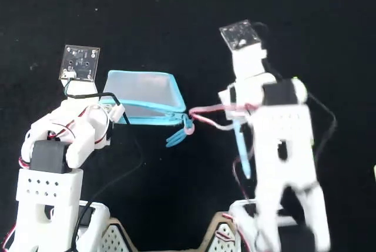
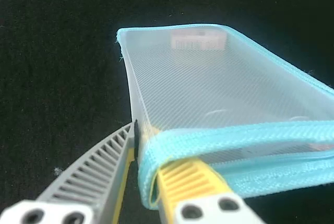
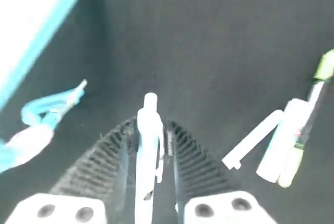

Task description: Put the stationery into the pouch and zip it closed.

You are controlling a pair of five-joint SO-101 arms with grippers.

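The left arm sits folded low, its left gripper [image 2: 142,148] clenched on the teal zip edge at 1 corner of the pouch [image 1: 143,92], which is held up above the black table [image 1: 176,29] between the 2 arms. The right arm stretches out just beside the pouch, its right gripper [image 3: 150,125] grasping a pen [image 3: 147,145]. A small label [image 2: 199,42] on the pouch carries print too blurred to read.
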